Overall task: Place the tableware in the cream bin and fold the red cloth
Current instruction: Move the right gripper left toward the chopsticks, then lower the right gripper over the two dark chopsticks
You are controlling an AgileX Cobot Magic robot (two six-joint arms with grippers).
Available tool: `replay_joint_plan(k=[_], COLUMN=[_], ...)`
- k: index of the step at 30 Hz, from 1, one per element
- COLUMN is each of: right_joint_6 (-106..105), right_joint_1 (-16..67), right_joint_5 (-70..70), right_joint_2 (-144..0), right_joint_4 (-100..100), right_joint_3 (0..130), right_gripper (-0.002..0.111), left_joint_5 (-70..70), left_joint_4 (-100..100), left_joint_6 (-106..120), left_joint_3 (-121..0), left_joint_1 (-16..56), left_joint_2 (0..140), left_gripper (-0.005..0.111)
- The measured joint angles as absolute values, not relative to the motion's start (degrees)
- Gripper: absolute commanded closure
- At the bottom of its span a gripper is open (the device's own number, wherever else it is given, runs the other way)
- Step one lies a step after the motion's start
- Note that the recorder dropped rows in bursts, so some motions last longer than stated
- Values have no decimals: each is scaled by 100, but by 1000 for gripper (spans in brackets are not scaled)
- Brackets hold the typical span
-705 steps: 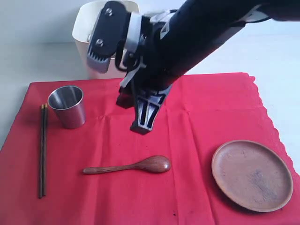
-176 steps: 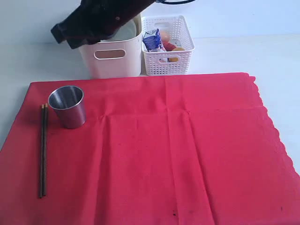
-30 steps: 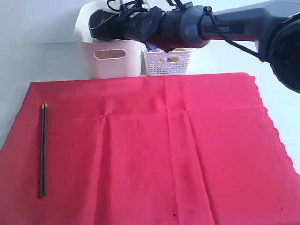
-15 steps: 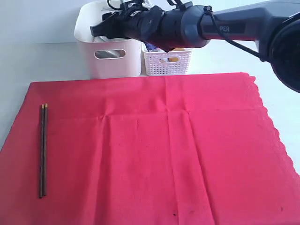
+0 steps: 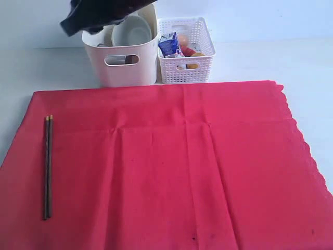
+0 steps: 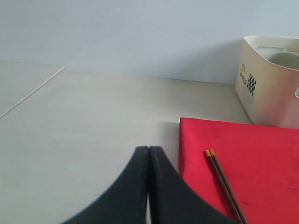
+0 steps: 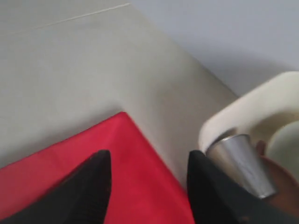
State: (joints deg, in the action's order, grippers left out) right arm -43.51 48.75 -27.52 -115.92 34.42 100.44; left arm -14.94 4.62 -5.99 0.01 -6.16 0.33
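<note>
The red cloth [image 5: 171, 166] lies spread flat, and the dark wooden chopsticks [image 5: 47, 166] rest on its left side. Behind it stands the cream bin [image 5: 125, 70] with the pale bowl [image 5: 131, 30] leaning inside. In the right wrist view the steel cup [image 7: 243, 165] sits in the bin [image 7: 247, 112]. My right gripper [image 7: 149, 161] is open and empty just outside the bin's rim, above the cloth's corner [image 7: 93, 158]. My left gripper [image 6: 148, 150] is shut on nothing over bare table, beside the cloth's edge [image 6: 252, 163] and the chopsticks [image 6: 224, 184].
A white lattice basket [image 5: 184, 52] with a blue milk carton [image 5: 168, 44] and other food stands right of the bin. The right arm [image 5: 96, 13] hangs dark over the bin's top left corner. A pale table [image 5: 291, 60] surrounds the cloth.
The right arm has pulled up and away to the left from over the bin, uncovering the bowl. The steel cup has moved from the cloth into the bin. The chopsticks and cloth have not moved.
</note>
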Motion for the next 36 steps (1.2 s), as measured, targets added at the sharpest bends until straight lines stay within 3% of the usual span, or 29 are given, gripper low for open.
replay_joint_plan(k=[7,18,21,28,36], right_joint_6=[-3888,-1175,-701,-387,-365], right_joint_1=[5796,6550,6632,6849,6921], right_joint_5=[-2881,-2948,-2953,-2663,-2432], right_joint_2=[-12048,-13039,-13165,-13335,-13589], right_joint_4=[2588,189,-173,-331,-291], right_joint_3=[10044,10044,10044,10044,10141], right_gripper=[89,90,84,56,52], left_joint_5=[-1494,-1494,-1494,-1494,-1494], left_joint_4=[462,462,462,462,462], left_joint_6=[-599,-599,-599,-599,-599], left_joint_3=[1,1,1,1,1], left_joint_1=[-616,-616,-616,-616,-616], left_joint_2=[33,33,33,33,33], left_gripper=[106,106,106,106,106])
